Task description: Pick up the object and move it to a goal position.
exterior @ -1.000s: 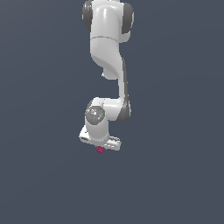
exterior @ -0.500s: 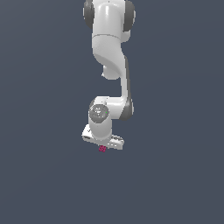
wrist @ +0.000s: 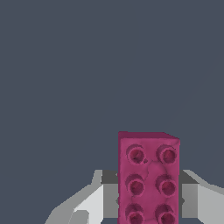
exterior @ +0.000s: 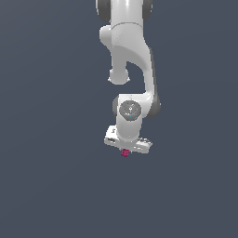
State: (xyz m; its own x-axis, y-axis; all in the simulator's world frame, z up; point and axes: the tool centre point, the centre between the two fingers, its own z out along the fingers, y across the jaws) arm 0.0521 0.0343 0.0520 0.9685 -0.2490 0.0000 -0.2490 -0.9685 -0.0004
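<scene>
Magenta-pink and studded with a double row of round darker dimples, the small elongated rectangular block (wrist: 148,179) sits between the two pale grey fingers (wrist: 89,204) of the white end effector (exterior: 125,151), which reads as closed on it: in the wrist view a finger flanks each long side of the block with no gap visible at the contact, and both fingertips are in view near the bottom frame edge. The block's long axis runs up and down the wrist picture, at right angles to the way the fingers point, so the grip is taken across its narrow width. In the exterior view the block shows only as a tiny pink spot (exterior: 125,153) poking out just under the end effector's crossbar, directly below the wrist of the white robot arm (exterior: 132,69). Nothing but flat slate-grey background surrounds the arm in both views; no surface edge, shadow or goal marker can be made out, so I cannot tell whether the block is touching anything below it. Judging from the grip, the pick looks done and the carry to the goal remains, with the block centred under the end effector.
</scene>
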